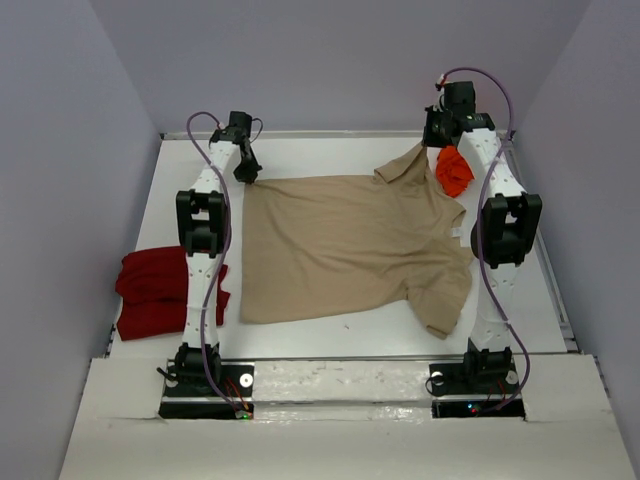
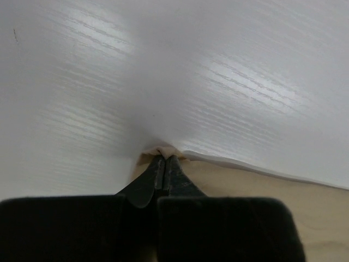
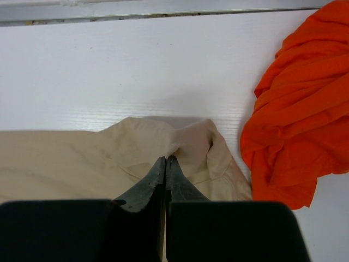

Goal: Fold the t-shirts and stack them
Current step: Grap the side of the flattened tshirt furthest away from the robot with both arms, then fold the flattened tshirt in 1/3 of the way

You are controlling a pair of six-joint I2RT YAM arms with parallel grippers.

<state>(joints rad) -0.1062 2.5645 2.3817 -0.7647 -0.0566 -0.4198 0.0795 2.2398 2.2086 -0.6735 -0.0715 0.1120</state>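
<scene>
Two-arm fold, grasp stage. The tan t-shirt lies spread flat across the middle of the desk, hem toward the left and collar and sleeves toward the right. The left end effector is closed on the far left corner of the hem, with a small peak of cloth pinched between its tips. The right end effector is closed on a raised fold at the far right edge; whether that fold is collar or sleeve cannot be told. The orange t-shirt lies crumpled just beside this grasp, apart from the tan cloth. The dark red t-shirt sits as a folded bundle at the near left, partly under the left arm.

Judged step: both far corners are secured and the first fold of the tan t-shirt is about to begin. The next move calls for lifting both corners together, keeping the far edge taut, and carrying it toward the near edge without snagging the orange t-shirt.
</scene>
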